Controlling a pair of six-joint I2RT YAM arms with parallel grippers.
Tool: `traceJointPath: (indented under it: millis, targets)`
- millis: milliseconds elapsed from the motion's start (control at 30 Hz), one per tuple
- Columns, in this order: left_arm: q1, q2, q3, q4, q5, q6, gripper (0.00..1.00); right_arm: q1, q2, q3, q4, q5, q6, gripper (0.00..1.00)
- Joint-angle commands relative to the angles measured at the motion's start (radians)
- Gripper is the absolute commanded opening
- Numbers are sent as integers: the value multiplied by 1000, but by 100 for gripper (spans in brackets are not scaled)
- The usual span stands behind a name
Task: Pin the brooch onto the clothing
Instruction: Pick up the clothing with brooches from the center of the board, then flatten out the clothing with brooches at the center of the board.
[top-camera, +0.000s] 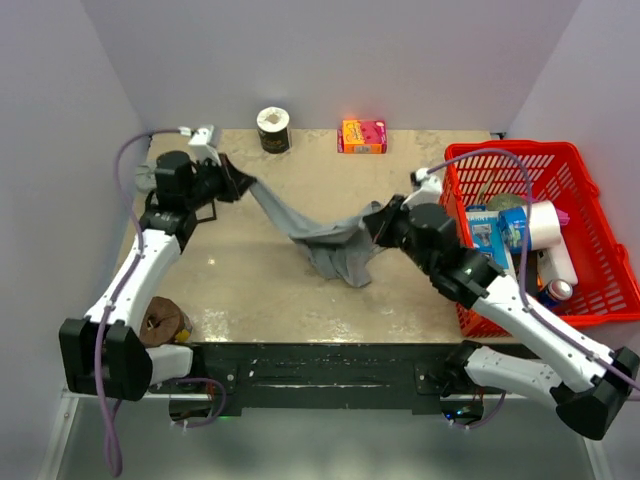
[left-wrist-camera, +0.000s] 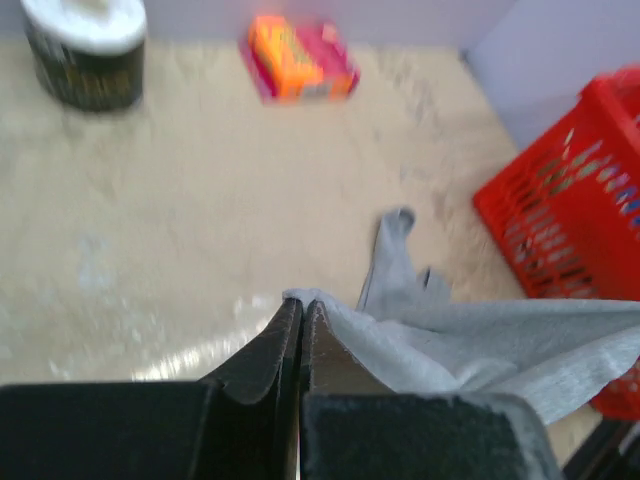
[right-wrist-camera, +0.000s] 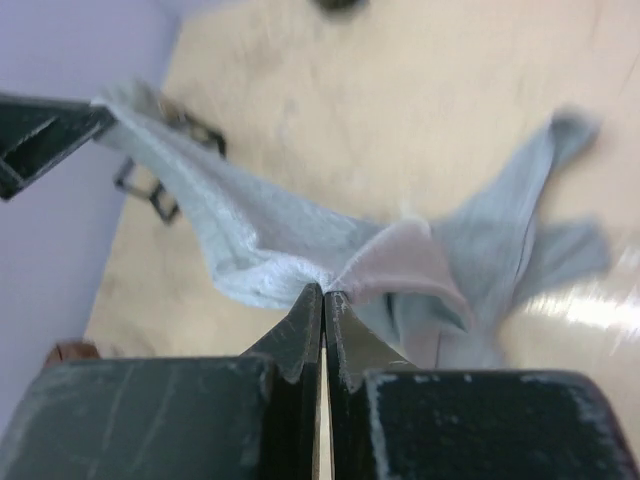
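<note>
We start with the counter (top-camera: 250, 290), which carries a red basket (top-camera: 510, 148) of clutter on its right side. The clothing (top-camera: 335, 255) is spread between the two arms. It is lifted at both ends, and its middle sags to the counter just right of centre.

The left fingers (left-wrist-camera: 270, 345) are clenched on one edge of the grey knit, near the far left corner. The right fingers (right-wrist-camera: 298, 335) are pinched on a bunched fold of it, close to the basket. Between them the fabric hangs as a slack, twisted band and not as a flat panel.

We cannot find the brooch in any view. It may be hidden in the folds or lie out of sight, so we leave its place unsaid.

We judge that the step in hand is arranging the garment, with pinning not yet begun. The next move calls for lifting the cloth high and stretching it wide. One pair of fingers must then let go to find and pick up the small pin while the other steadies the fabric.
</note>
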Motion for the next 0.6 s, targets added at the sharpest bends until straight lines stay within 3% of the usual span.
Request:
traceJointPath:
  millis: [0,267,567]
  targets:
    - [4,-102,215,168,-129,-63,0,-29,18,265,25,176,-308,0]
    - [5,-160,501,167,-217,-61,0,-31,64,619,122,186,-556,0]
    - [5,-203,674,128,-182,-98,0,-31,40,774,84,117,-623,0]
